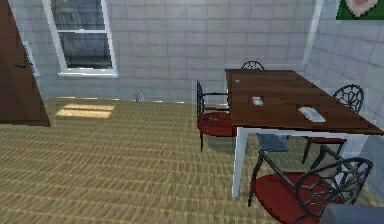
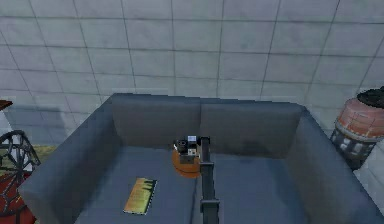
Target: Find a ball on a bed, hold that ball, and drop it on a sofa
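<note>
A grey-blue sofa [image 2: 250, 125] stands against a tiled wall in the arm side view. My arm [image 2: 206, 185] rises over its seat as a dark bar with white marker squares at the far end. The gripper [image 2: 181, 152] sits just left of those squares, above the middle of the seat. An orange round ball-like thing [image 2: 182, 164] shows right at the gripper, in front of the seat cushions. I cannot tell whether the gripper holds it or whether it rests on the sofa.
A flat yellowish book-like thing [image 2: 140, 195] lies on the sofa seat. A barrel-shaped pot [image 2: 360, 125] stands beside the sofa. In the forward view, a brown dining table [image 1: 290, 100] with red-cushioned chairs [image 1: 215, 122], a window [image 1: 84, 35], a door [image 1: 15, 70], open wooden floor.
</note>
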Robot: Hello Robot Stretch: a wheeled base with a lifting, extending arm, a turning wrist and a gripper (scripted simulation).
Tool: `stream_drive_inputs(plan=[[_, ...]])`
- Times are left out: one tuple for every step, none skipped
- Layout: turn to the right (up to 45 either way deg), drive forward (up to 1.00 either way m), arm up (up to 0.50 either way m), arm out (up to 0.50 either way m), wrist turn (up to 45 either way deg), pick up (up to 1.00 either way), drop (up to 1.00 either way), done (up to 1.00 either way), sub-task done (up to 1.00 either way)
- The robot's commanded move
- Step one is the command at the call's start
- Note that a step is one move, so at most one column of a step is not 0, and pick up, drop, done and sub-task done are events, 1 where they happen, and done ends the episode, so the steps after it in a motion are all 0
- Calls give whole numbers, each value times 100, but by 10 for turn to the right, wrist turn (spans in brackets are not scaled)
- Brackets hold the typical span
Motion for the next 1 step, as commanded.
stream_drive_inputs(plan=[[0, 0, 10, 0, 0, 0, 0, 0, 0]])
